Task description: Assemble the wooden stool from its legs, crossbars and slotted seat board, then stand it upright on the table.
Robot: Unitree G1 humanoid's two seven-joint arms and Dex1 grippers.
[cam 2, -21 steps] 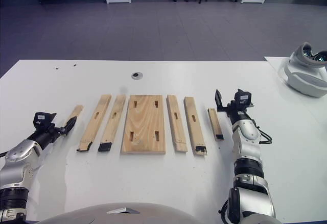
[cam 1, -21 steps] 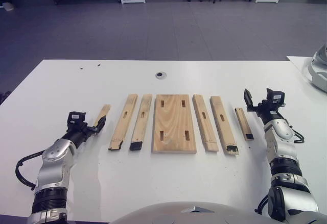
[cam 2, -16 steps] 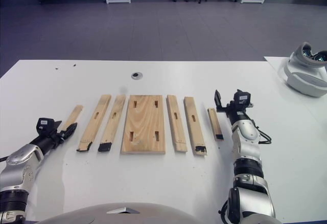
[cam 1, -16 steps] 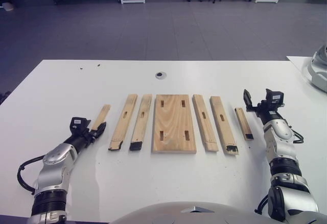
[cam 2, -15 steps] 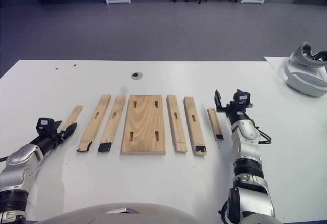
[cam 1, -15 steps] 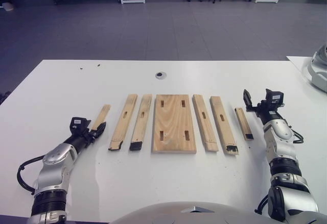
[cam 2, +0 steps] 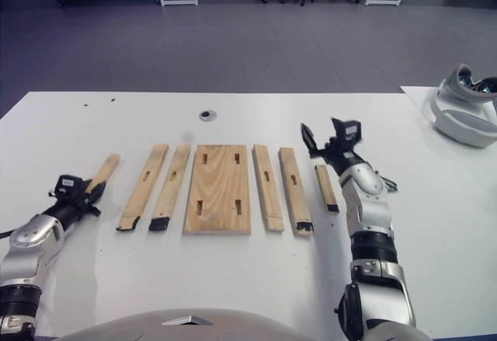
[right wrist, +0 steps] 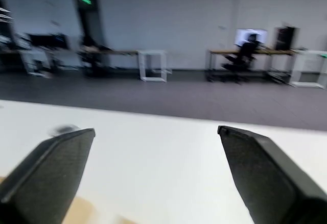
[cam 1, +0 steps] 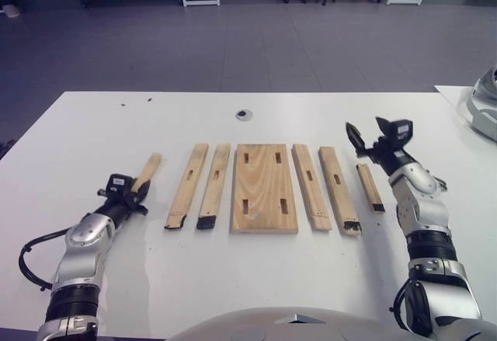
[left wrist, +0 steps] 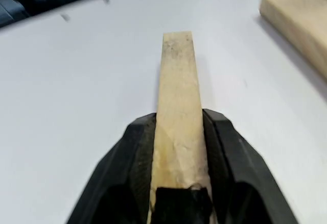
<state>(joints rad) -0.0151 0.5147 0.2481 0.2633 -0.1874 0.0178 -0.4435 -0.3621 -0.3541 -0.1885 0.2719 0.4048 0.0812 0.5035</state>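
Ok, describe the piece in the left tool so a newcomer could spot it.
Start at the wide seat board on the white table. Pass the two slotted legs on the robot's left to the row's end: the crossbar in the left tool. It is shorter, narrower, and shows no slot.

You've got one seat board [cam 1: 264, 187], four slotted legs [cam 1: 189, 184], two crossbars [cam 1: 370, 187] on the desk [cam 1: 248, 271]. Also one headset [cam 2: 462, 116], one dark grommet [cam 1: 245, 113].

Silver arm shells [cam 1: 84, 244], ribbed black collars [cam 1: 70, 302], looping black cable [cam 1: 28, 254], black-fingered left hand [left wrist: 179, 121]
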